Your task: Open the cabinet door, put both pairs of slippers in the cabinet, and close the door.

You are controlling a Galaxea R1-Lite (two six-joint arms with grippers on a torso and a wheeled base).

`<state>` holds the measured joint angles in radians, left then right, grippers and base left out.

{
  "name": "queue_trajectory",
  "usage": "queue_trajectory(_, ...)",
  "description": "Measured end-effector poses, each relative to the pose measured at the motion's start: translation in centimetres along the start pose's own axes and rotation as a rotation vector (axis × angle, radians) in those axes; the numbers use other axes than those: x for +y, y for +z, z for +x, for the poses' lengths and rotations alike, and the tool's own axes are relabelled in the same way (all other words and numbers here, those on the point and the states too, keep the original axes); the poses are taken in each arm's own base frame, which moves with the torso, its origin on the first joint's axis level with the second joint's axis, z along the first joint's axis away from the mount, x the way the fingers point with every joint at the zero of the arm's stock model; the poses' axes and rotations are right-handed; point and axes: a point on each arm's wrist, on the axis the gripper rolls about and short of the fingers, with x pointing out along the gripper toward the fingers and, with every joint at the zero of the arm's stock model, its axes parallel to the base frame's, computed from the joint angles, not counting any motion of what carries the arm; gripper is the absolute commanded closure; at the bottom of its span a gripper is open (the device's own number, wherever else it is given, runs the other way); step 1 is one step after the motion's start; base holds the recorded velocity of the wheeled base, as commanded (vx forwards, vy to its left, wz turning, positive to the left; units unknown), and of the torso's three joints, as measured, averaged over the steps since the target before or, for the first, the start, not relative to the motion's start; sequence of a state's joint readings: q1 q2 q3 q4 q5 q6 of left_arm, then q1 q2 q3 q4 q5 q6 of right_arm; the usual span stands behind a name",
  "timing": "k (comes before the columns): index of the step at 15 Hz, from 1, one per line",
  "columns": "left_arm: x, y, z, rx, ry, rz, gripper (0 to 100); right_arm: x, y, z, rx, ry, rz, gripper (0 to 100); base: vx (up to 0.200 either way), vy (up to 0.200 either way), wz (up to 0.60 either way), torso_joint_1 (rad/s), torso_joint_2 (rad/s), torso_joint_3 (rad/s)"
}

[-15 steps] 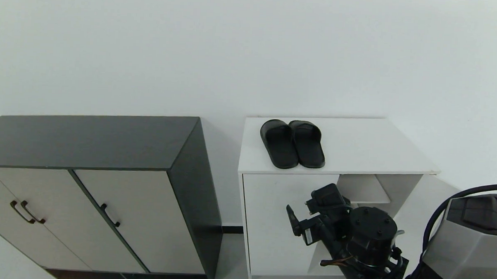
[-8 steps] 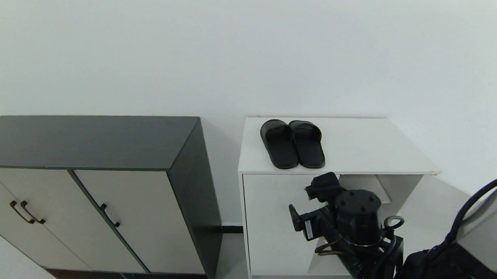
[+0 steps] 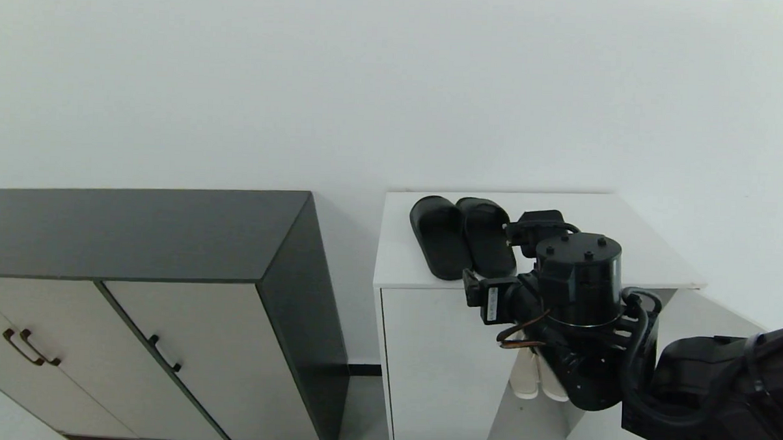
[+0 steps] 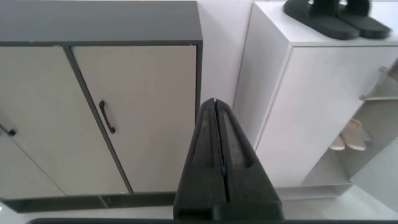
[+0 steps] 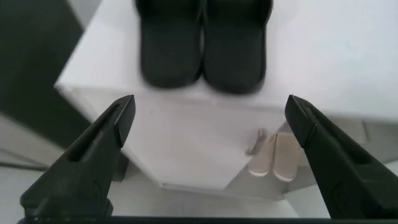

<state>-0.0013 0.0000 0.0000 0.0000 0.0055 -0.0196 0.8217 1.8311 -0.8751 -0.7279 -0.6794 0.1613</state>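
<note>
**Black slippers on top, white pair inside, right gripper open at the cabinet edge**

The black slippers lie side by side, touching each other, on the top of the white cabinet, toward its left half. The white slippers are inside that cabinet, in the lower compartment under a shelf. They show through the open right part of the front. A white front panel covers the left part, and a pale handle sits at its edge, just beside the white pair.

The right gripper hangs just off the cabinet's front top edge, near the ends of the black slippers that face the robot and apart from them. Its fingers are spread wide with nothing between them.

The left gripper has its fingers pressed together on nothing. In the left wrist view it is in front of the gap between the two cabinets.

The dark cabinet stands just to the left of the white one. Its pale doors are closed and carry dark handles.
</note>
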Motion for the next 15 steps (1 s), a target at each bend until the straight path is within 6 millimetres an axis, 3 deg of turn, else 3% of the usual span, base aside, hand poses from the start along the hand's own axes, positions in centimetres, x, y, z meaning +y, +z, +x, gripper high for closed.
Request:
queue_trajectory(5, 0.0, 0.0, 0.0, 0.000, 0.001, -0.001, 100, 0.0, -0.4, 0.5, 0.007, -0.010, 0.001, 0, 0.200, 0.000, 0.00, 0.009, 0.00, 0.000)
queue_trajectory(11, 0.0, 0.0, 0.0, 0.000, 0.001, -0.001, 100, 1.2, -1.7, 2.0, -0.002, 0.022, 0.060, 0, 0.000, 0.000, 0.00, 0.000, 0.00, 0.000)
queue_trajectory(15, 0.0, 0.0, 0.0, 0.000, 0.001, -0.001, 100, 2.2, -3.1, 4.5, 0.002, 0.055, 0.061, 0, 0.000, 0.000, 0.00, 0.000, 0.00, 0.000)
